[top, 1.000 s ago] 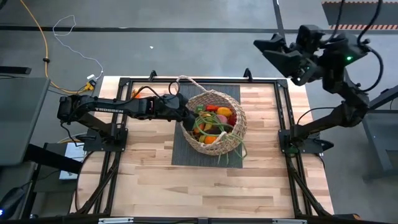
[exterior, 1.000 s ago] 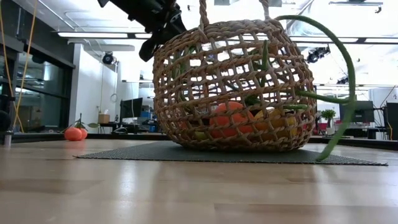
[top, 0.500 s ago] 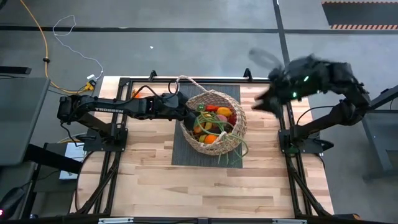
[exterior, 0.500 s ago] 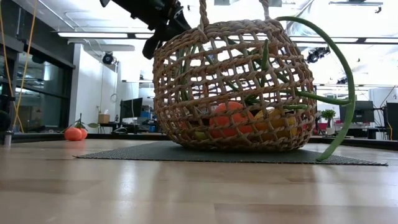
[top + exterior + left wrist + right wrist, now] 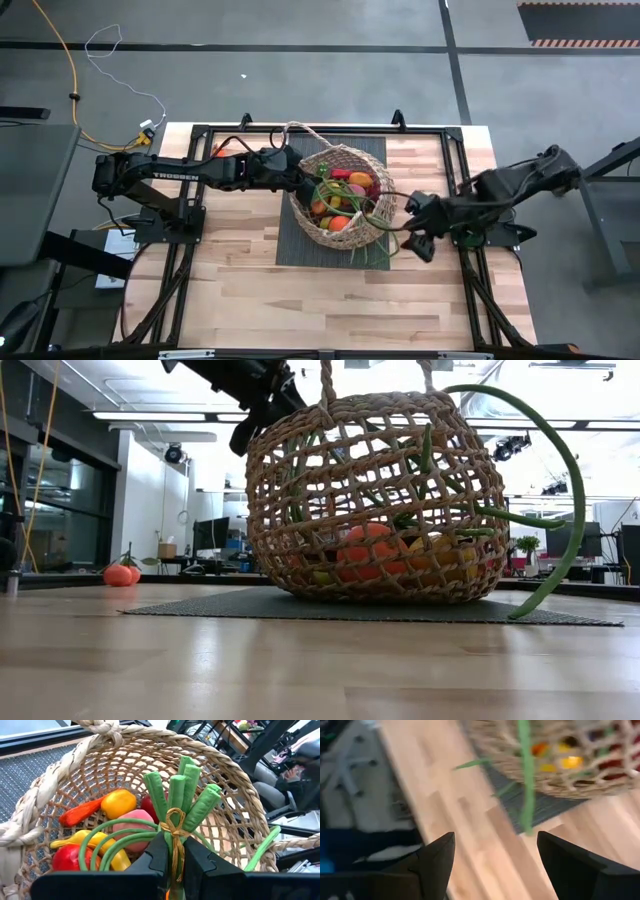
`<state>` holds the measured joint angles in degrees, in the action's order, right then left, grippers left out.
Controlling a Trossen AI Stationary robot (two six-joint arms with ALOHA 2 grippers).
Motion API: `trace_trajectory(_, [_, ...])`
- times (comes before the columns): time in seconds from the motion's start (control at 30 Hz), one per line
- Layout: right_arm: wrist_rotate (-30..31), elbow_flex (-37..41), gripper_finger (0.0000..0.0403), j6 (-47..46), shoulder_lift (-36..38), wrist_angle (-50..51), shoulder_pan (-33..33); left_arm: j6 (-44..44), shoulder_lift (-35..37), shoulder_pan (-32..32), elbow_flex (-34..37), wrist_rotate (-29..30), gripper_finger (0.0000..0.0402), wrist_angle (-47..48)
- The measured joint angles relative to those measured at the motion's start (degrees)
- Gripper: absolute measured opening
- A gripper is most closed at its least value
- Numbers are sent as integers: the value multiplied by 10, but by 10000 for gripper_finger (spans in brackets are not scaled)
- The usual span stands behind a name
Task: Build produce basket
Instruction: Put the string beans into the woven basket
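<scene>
The basket (image 5: 343, 197) sits on the dark mat (image 5: 295, 245) at the table's far middle, loaded with produce (image 5: 120, 802). The left gripper (image 5: 171, 855) is at its left rim, fingers clamped on the tied bundle of green bean stalks (image 5: 181, 790), whose long tips arch out over the right side. The right gripper (image 5: 418, 225) is just right of the basket, fingers spread and empty, near those dangling tips. The risk (as I judge it): releasing now could let the springy stalks flip out, or the right arm could snag them and tip the basket.
</scene>
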<state>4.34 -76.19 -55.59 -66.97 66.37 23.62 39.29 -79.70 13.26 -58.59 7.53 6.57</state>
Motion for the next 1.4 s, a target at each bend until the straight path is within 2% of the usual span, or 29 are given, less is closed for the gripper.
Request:
trace_trajectory(0.13, [49,86,273,-49,9,-37,2,0,0,0,0,0,17,0])
trace_trajectory(0.27, [49,144,273,-56,10,-116,0,0,0,3,0,-5,17,0])
trace_trajectory(0.4, [35,170,273,-53,10,-186,0,-4,0,6,0,-13,17,-1])
trace_trajectory(0.53, [42,170,265,-52,10,-185,0,-5,0,7,0,-13,17,-4])
trace_trajectory(0.67, [50,170,223,-59,10,-167,0,-5,0,7,0,-14,17,-4])
trace_trajectory(0.93, [85,170,78,-64,10,-169,0,-5,0,7,0,-14,17,-4])
trace_trajectory(1.07, [92,170,29,-65,10,-169,0,-5,0,7,0,-14,17,-4])
trace_trajectory(1.23, [74,167,5,-60,11,-180,0,-5,0,7,0,-14,17,-4])
trace_trajectory(1.4, [34,102,8,-18,18,-178,0,-9,0,7,0,-15,17,-4])
